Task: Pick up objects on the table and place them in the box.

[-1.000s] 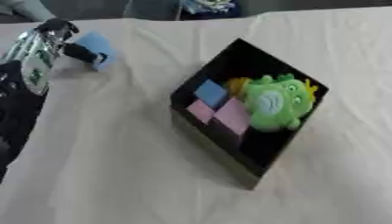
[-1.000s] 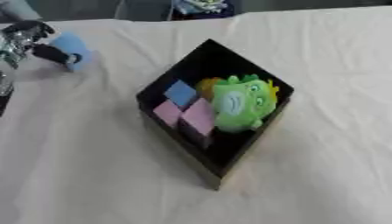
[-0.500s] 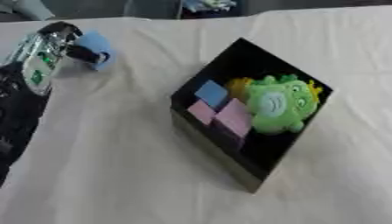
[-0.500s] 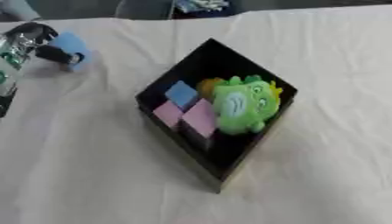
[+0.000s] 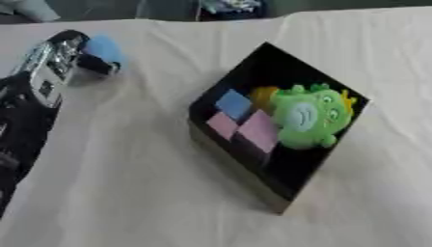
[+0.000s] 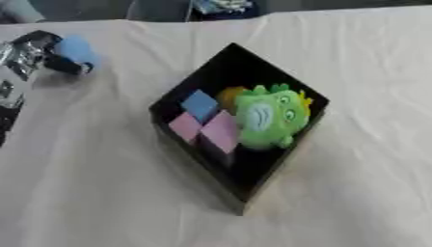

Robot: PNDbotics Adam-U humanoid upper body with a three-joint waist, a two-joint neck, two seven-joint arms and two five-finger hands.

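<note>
A black box [image 5: 333, 144] sits askew at mid table. Inside lie a green plush toy [image 5: 308, 116], an orange thing behind it, a blue block [image 5: 233, 102] and two pink blocks [image 5: 257, 130]. At the upper left my left hand [image 5: 88, 62] has its dark fingers curled round a light blue object [image 5: 103, 47], just above the cloth. The silver and black forearm [image 5: 47, 72] runs down the left edge. My right hand shows in neither view.
A cream cloth [image 5: 127, 193] covers the table, wrinkled near the box. Beyond the far edge stand dark shapes and a bluish thing [image 5: 228, 6]. Bare cloth lies between the left hand and the box.
The left hand with the light blue object has drifted slightly toward the right; the whole picture has also shifted a little. The box's contents are unchanged.
</note>
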